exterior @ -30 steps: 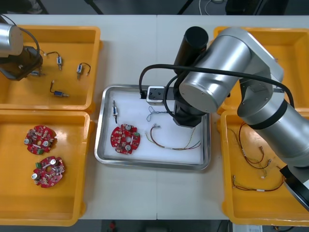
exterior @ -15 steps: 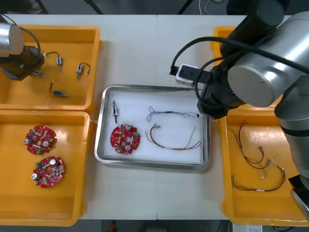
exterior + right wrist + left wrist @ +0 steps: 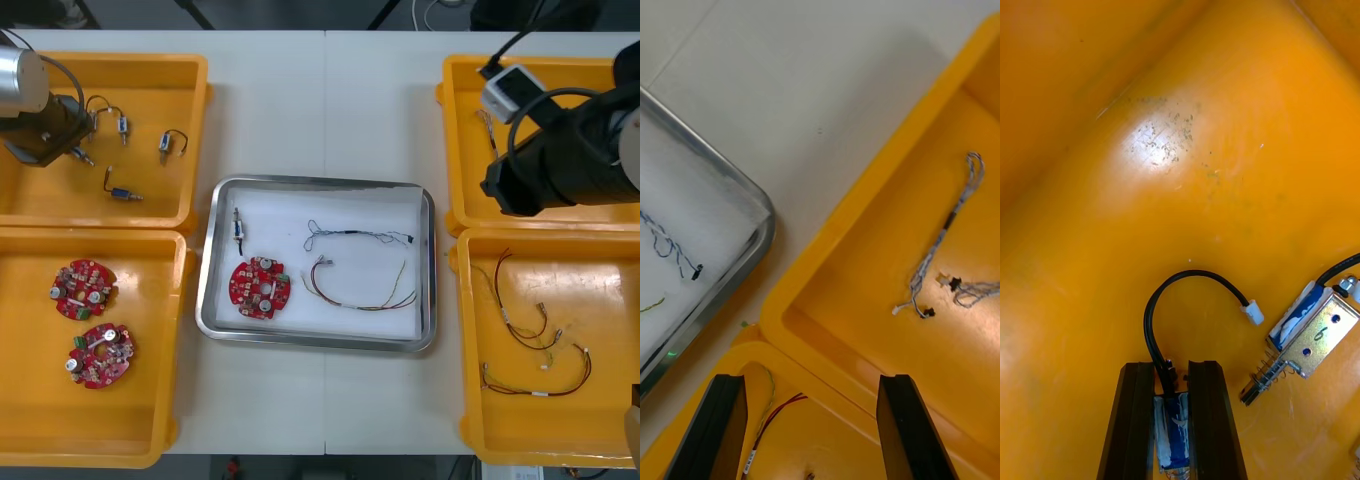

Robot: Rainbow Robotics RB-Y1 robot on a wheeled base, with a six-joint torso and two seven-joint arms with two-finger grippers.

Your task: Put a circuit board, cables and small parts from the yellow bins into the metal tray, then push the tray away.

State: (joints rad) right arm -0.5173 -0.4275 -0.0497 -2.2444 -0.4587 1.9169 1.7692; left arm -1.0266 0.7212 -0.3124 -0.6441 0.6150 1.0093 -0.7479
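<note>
Bright glare on yellow bin (image 3: 1161,142)

Light table (image 3: 325,110), two yellow bins (image 3: 150,90) at each side, metal tray (image 3: 315,342) between them.

The metal tray (image 3: 330,325), white inside, lies flat between the yellow bins (image 3: 40,200), holding a round red circuit board (image 3: 260,288) near its left side, a small metal part (image 3: 239,227) beyond it, a twisted blue and white cable (image 3: 350,232) and a red and yellow cable (image 3: 365,306) alongside.
</note>
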